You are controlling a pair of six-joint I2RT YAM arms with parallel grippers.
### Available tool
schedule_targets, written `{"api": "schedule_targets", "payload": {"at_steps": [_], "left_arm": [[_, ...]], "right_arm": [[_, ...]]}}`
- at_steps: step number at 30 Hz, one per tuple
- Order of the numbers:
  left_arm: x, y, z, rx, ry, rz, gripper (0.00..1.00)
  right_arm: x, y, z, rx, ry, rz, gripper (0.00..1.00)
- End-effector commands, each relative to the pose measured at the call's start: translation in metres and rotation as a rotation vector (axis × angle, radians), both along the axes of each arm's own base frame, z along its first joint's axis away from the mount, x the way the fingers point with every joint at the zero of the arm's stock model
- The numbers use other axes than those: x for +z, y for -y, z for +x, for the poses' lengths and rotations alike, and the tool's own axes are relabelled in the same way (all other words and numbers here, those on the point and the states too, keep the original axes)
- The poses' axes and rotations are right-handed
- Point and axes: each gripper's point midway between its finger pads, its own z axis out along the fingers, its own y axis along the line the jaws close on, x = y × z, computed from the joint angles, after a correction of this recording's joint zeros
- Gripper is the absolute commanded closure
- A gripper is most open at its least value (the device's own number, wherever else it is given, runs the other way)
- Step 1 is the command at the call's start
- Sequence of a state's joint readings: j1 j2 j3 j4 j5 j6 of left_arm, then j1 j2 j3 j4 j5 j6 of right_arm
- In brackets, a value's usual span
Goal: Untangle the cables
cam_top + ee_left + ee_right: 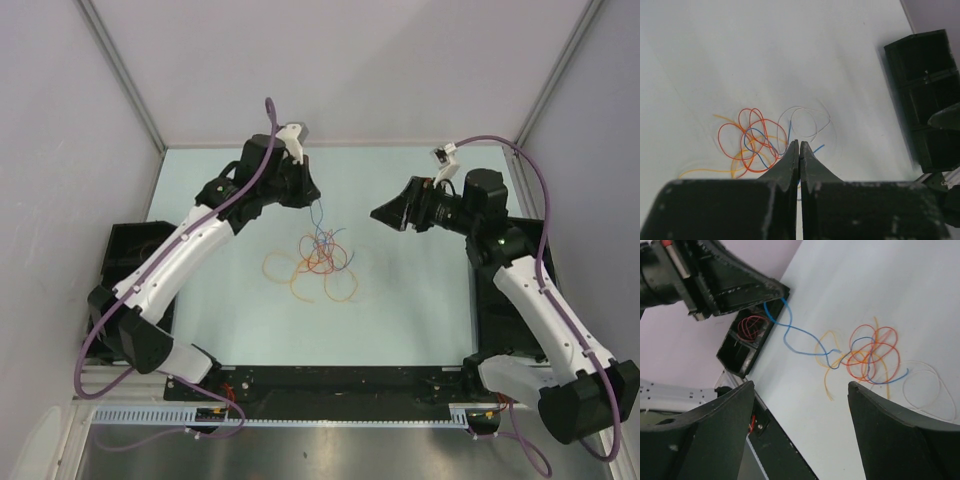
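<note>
As far as views show: early stage; most cables [322, 258] not yet apart, 1 being drawn out.
Where: knot [872, 352] lies near ctr of surface [420, 290], between both hands; red, orange & blue loops cross each other, pale loop [805, 117] at its edge.
L hand [318, 197]: closed, pinching blue cable [795, 332] partway along, above the surface; blue runs down in 2 wavy strands into the knot, ends showing at its edge.
R hand [378, 213]: fingers wide apart, holding nothing, hovering to the right of the knot, clear of it.
Done (judged): 1 red cable [751, 326] sits coiled in black bin [730, 357] at left edge, apart from the rest; prob. sorted.
Left to do: blue must come free of knot; then red, orange, pale need separating.
Top cam only: layout of both arms & knot's spot on surface; strands too fine to trace there.
L wrist cam only: closed jaws up close, pale loop plain beside red loops; grip point itself hidden behind fingers.
R wrist cam only: red coil in bin; not made out in other 2 views.
</note>
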State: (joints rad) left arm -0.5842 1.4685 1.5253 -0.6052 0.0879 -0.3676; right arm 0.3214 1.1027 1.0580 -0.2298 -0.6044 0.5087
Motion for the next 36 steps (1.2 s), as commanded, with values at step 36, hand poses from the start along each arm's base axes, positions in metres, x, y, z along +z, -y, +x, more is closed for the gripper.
{"api": "schedule_targets", "payload": {"at_steps": [36], "left_arm": [[0.018,-0.014,-0.011,0.503,-0.295,-0.443,1.00]], "right_arm": [[-0.006,-0.137,0.008,-0.114,0.434,-0.230,0.39]]}}
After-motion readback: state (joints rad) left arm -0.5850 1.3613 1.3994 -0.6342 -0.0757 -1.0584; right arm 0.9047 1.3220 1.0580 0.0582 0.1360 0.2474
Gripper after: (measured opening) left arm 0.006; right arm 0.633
